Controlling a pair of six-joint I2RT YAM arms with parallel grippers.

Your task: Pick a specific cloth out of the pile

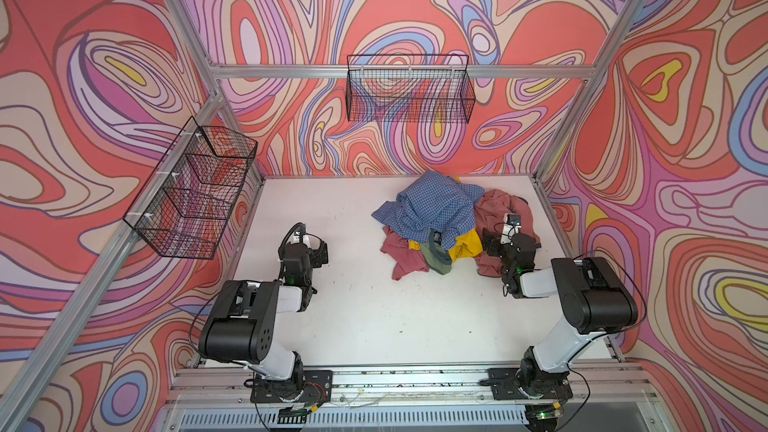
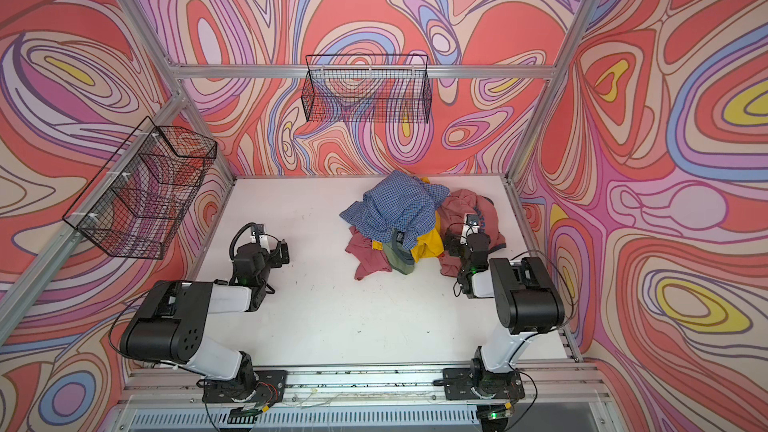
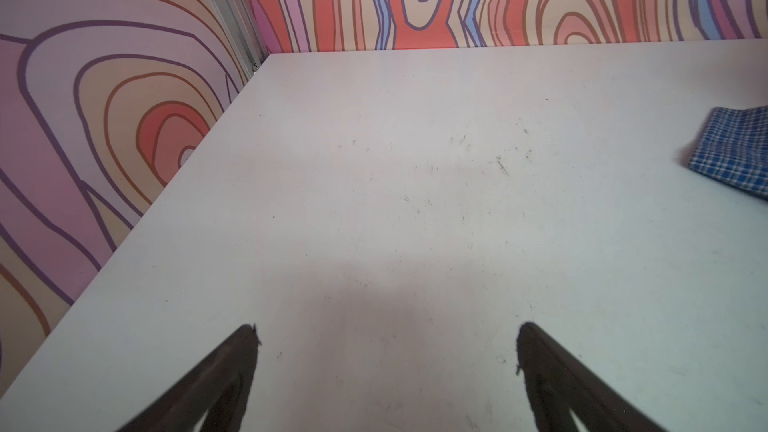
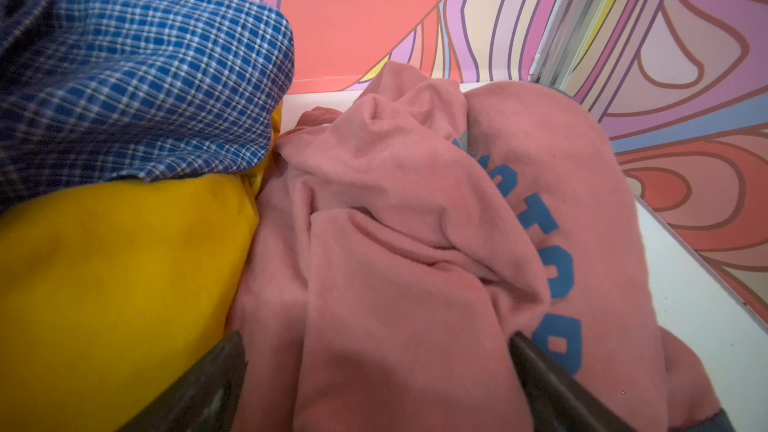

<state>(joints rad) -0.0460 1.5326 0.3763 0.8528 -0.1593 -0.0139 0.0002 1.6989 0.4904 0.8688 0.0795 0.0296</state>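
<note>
Both top views show the white table with the pile at about 1 o'clock from its middle. On the pile's 3 o'clock side lies the cloth, salmon-pink with blue lettering. It looks soft, light and limp; a raised fold near the print seems the best place to pinch. The right gripper hangs over it, fingers spread wide, empty. The left gripper, equally wide and empty, is at 9 o'clock.
</note>
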